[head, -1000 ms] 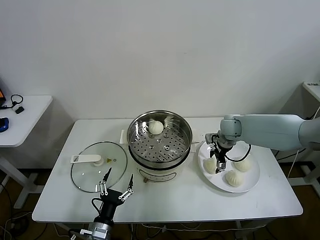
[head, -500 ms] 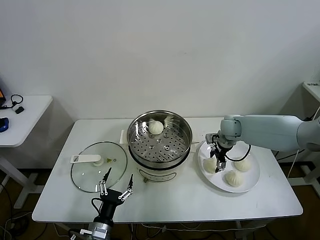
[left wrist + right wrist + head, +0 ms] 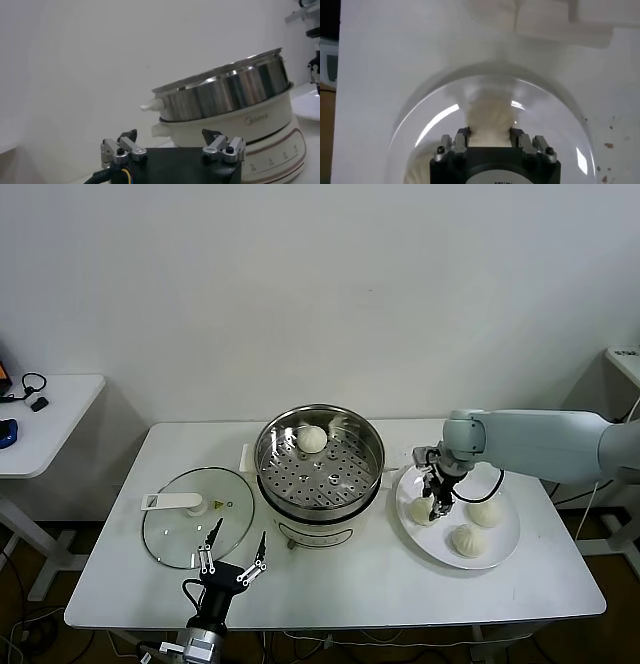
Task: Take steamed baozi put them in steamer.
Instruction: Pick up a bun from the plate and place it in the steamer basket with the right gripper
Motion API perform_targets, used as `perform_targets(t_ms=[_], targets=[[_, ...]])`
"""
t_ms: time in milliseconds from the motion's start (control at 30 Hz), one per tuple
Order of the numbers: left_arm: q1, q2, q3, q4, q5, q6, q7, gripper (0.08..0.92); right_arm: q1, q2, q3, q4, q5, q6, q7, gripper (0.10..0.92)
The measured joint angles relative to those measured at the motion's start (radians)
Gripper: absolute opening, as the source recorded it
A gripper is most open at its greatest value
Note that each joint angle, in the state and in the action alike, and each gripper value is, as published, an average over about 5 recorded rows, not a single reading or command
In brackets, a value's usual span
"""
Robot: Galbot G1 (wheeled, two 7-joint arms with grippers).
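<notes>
From the head view, you have four steamed baozi in all. One (image 3: 313,439) already lies on the perforated tray of the steamer (image 3: 318,476), toward its far rim; the steamer stands mid-counter. The other three sit on the white plate (image 3: 502,551) near the counter's right edge. Your right tool (image 3: 437,506) is down on the plate over the bun at its steamer-side rim (image 3: 422,511), fingers either side of it. The two remaining buns (image 3: 487,513) and (image 3: 468,540) lie just beside it, toward the right and front. The steamer lies to that tool's left, across a short bare stretch of counter (image 3: 390,584), so the right arm is clearly the nearer one. The glass lid (image 3: 197,530) lies flat near the left edge.

In the left wrist view, your left tool (image 3: 172,148) hangs idle at the front edge, fingers spread wide on nothing, the steamer ahead of it.

In the right wrist view, the fingers (image 3: 461,138) have narrowed onto the bun's flanks, apparently touching it. It rests on the plate, not yet lifted. A round bun has no long axis to mind.
</notes>
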Motion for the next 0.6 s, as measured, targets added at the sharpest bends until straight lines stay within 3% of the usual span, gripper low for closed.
perform_targets(t_ms=[600], targets=[[0.002, 0.000, 0.017, -0.003, 0.015, 0.001, 0.002, 0.823, 0.350, -0.021, -0.124, 0.148, 0.114, 0.043, -0.093, 0.557]])
